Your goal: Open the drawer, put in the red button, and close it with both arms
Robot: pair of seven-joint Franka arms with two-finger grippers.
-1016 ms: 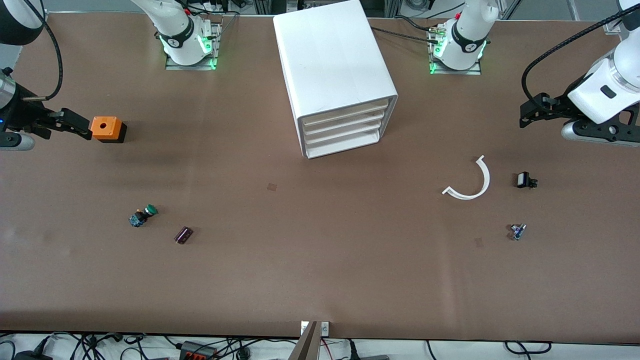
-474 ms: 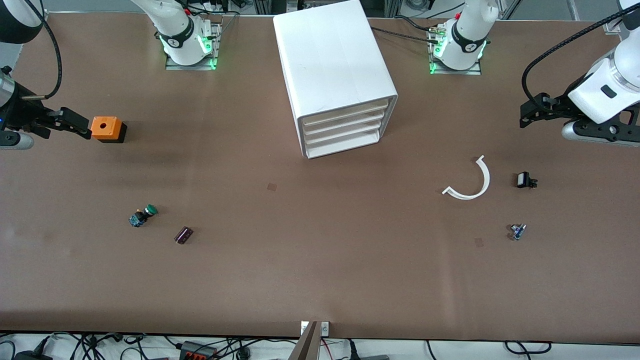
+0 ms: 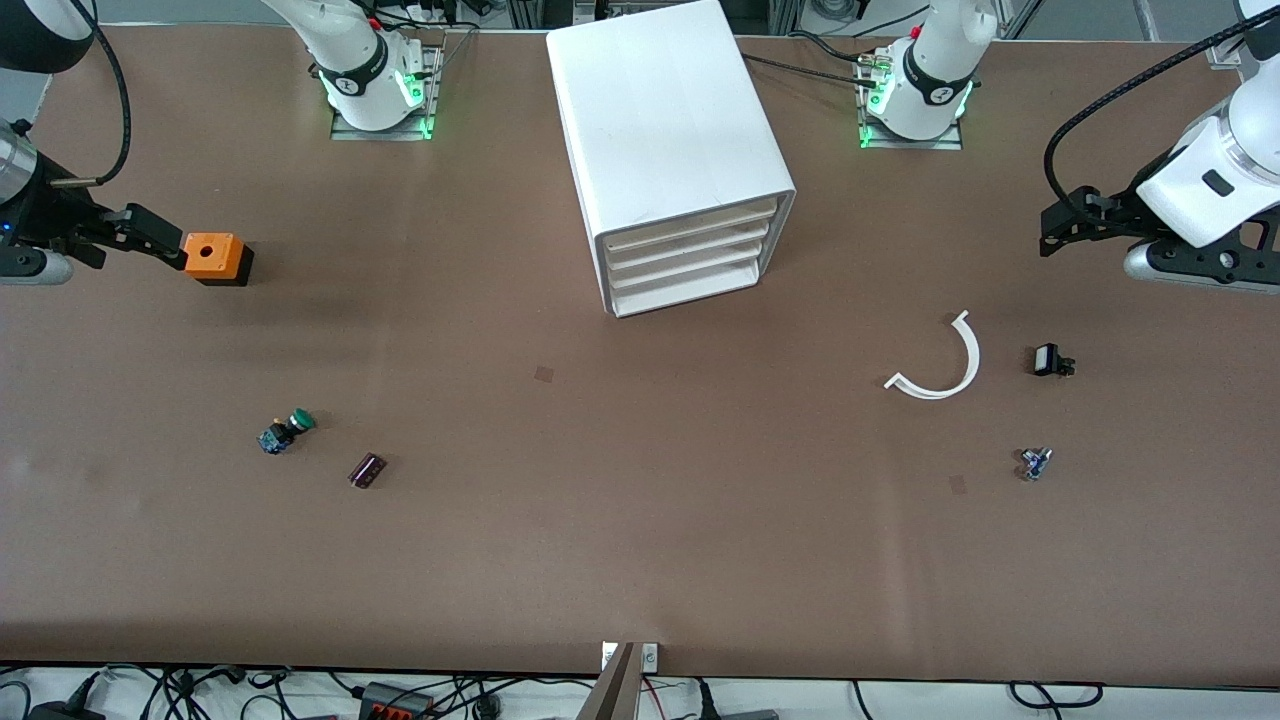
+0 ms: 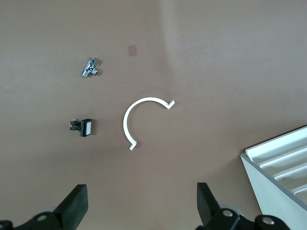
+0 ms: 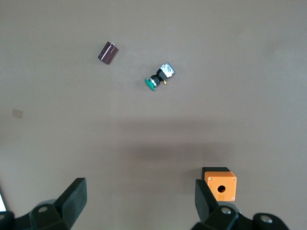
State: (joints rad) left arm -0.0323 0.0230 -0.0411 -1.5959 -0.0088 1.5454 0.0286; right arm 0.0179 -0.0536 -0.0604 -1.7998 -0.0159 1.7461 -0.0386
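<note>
The white box cabinet (image 3: 665, 130) stands mid-table near the bases, and its stacked drawers (image 3: 690, 262) are all shut; a corner of it shows in the left wrist view (image 4: 283, 163). The red button is out of view in every frame. My left gripper (image 3: 1055, 225) is open and empty (image 4: 141, 191), held over the table at the left arm's end. My right gripper (image 3: 160, 243) is open and empty (image 5: 139, 187), held over the table beside the orange box (image 3: 213, 256) at the right arm's end.
A green-capped button (image 3: 285, 432) and a dark purple cylinder (image 3: 367, 469) lie toward the right arm's end. A white curved strip (image 3: 940, 365), a black switch (image 3: 1050, 360) and a small metal fitting (image 3: 1035, 463) lie toward the left arm's end.
My right gripper has shifted slightly toward the bases' side, staying beside the orange box. The left arm and all objects have not moved.
</note>
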